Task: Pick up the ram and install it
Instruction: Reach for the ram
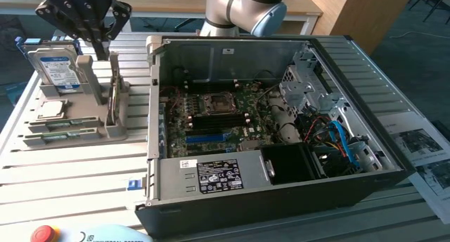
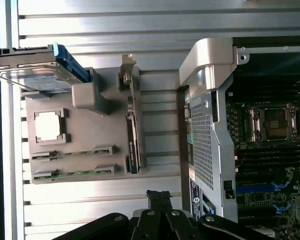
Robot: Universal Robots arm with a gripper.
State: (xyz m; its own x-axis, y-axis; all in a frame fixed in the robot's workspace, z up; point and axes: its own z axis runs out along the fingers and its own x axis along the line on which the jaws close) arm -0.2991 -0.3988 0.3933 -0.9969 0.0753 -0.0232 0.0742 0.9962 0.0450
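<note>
Right now I have the gripper point(image 1: 100, 51) hanging above the grey holder point(image 2: 85, 130), which sits on the slatted surface point(image 1: 70, 168) toward its far corner on the exterior view's left. The jaws are pressed together with nothing between them.

The ram point(image 2: 132, 135) stands on its long edge in a slot of the holder, at the holder's near end in the exterior view, and nothing touches it. It is away from the tall grey post, with the hard drive point(image 1: 55, 67) upright further toward the surface's edge and the square chip point(image 1: 52, 110) lying flat nearby.

As I judge it, this is the approach to the pick, and the care lies in alignment. The jaws would need to part before any descent, since shut tips would only knock the stick's top edge. I would turn the wrist so the pads meet the two flat faces, not the ends, and centre along its length so it hangs level. The gap beside the other ram stick looks tight, so a straight vertical line seems safest. A lift should follow the slot straight up, because a sideways pull could bind the thin board or tip the holder.
</note>
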